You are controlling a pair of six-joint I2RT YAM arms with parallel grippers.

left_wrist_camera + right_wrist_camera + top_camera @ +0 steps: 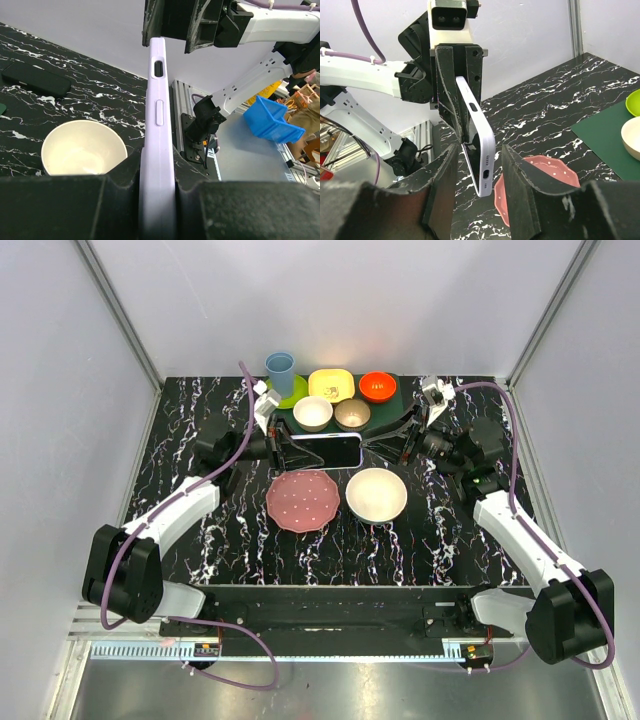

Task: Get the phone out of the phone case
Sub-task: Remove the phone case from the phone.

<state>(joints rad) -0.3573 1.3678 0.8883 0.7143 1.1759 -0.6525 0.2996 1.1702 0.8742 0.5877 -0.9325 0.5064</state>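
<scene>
- Held clear of the table (440, 530) between the two arms: the phone (328, 451), screen up, seated in the phone case (159, 125), with the pale lavender rim showing at its edge.
- Clenched on the end of the phone case toward the left arm by the left tool (296, 451), pads pressed against both broad faces. In the left wrist view, the side edge with its button and slot runs straight out from that grip.
- Bracketed at the opposite short end by the right tool (480, 200): jaws parted, one finger on either side of the case's end. A slim gap shows on each side in the right wrist view, so nothing is gripped there.
- Below the phone and nearer the arm bases: a pink plate (302, 500) and a cream bowl (376, 495), side by side on the table, both apart from the case.
- Beyond the phone, toward the back wall: a green mat (605, 125) carrying small dishes, with a blue cup (280, 370) at its left end.
</scene>
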